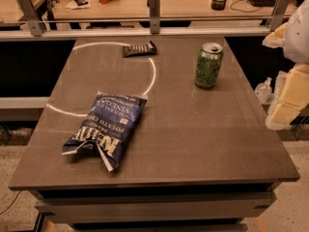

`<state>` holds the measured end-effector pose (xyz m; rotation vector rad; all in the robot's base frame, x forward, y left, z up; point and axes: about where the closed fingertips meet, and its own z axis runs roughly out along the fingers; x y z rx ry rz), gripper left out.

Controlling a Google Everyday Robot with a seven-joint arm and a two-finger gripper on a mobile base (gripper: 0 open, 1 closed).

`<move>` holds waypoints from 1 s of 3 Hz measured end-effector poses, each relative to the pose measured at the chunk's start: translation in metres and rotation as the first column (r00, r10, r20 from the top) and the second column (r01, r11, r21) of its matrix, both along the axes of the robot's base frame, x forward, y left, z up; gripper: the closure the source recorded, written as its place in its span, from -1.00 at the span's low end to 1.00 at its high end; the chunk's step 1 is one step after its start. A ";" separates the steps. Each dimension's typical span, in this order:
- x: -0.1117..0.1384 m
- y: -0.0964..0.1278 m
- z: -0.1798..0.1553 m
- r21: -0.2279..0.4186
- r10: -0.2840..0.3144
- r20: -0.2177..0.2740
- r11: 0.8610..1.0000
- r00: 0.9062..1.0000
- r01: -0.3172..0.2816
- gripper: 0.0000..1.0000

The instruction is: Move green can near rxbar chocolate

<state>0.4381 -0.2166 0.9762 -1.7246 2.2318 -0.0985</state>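
The green can (208, 65) stands upright on the far right part of the dark table (193, 139); it has dark markings and a silver top. The rxbar chocolate (139, 49) is a small dark flat wrapper lying near the table's far edge, left of the can and about a can's height or more away from it. My gripper (287, 100) hangs at the right edge of the view, beyond the table's right side, to the right of the can and not touching it. It holds nothing that I can see.
A large blue-and-white potato chip bag (107, 128) lies on the left-middle of the table. A glass rail with metal posts (154, 11) runs behind the table. A small clear bottle (263, 89) sits off the table's right side.
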 end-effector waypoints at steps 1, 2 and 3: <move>0.000 0.000 0.000 0.000 0.000 0.000 1.000 1.000 0.000 -1.00; 0.002 -0.006 -0.003 0.104 -0.084 0.005 0.991 0.996 0.083 -1.00; 0.002 -0.034 -0.025 0.342 -0.339 -0.044 0.879 0.940 0.333 -1.00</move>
